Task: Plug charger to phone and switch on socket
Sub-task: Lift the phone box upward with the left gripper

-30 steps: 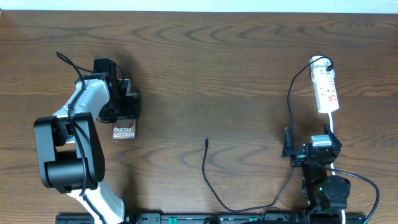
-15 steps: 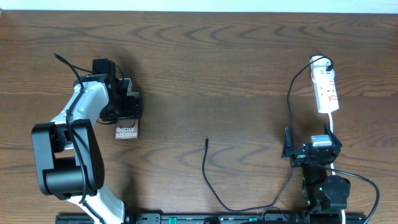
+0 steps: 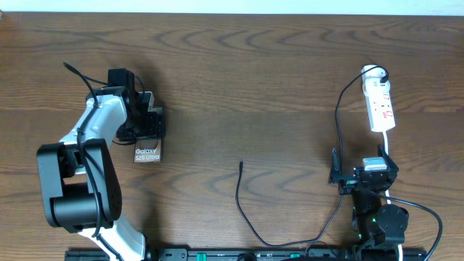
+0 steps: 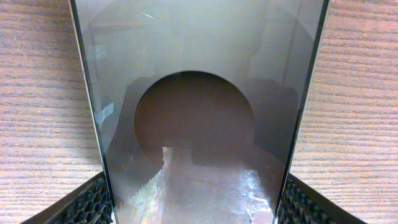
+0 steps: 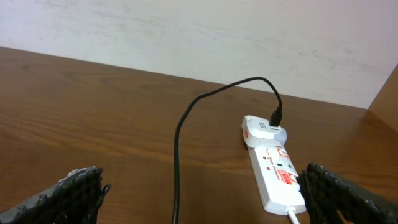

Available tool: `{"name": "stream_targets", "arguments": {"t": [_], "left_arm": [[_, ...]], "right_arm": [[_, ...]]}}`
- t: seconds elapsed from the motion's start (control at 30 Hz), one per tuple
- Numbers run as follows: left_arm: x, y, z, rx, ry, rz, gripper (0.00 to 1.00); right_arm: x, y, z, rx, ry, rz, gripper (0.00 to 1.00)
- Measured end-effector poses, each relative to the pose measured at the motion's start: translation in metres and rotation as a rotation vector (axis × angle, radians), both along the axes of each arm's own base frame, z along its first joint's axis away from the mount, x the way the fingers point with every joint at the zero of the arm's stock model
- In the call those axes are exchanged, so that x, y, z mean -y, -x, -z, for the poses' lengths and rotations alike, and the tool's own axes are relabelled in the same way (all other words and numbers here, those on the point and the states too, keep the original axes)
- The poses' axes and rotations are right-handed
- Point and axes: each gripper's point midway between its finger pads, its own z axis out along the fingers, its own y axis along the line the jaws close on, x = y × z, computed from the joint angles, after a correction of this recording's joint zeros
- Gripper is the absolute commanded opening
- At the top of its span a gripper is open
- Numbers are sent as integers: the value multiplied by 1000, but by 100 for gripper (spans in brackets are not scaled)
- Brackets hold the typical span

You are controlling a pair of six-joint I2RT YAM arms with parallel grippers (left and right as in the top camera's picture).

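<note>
The phone (image 3: 147,151), a dark slab with white "Galaxy" lettering, lies flat at the left of the table. My left gripper (image 3: 148,122) is shut on its sides. In the left wrist view the phone (image 4: 199,74) fills the space between both fingers (image 4: 87,202). The charger cable (image 3: 250,225) lies loose on the table, its plug tip (image 3: 241,164) at table centre, well right of the phone. It runs to an adapter in the white socket strip (image 3: 381,105) at the far right. My right gripper (image 3: 362,174) is open and empty, near the strip (image 5: 280,177).
The strip's white cord (image 3: 386,145) runs down past my right gripper. The black cable (image 5: 177,155) crosses the wood between my right fingers. A pale wall stands beyond the table's far edge (image 5: 186,74).
My left gripper shifted the phone slightly to the right a second ago, then stayed still. The right arm and the cable have not moved.
</note>
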Motion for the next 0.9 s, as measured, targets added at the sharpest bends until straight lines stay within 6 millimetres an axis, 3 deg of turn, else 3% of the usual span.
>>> {"name": "stream_targets", "arguments": {"t": [0.9], "left_arm": [[-6,3,1,-17,-38,-33,7]], "right_arm": [[0,0,0,0,0,0,99]]}}
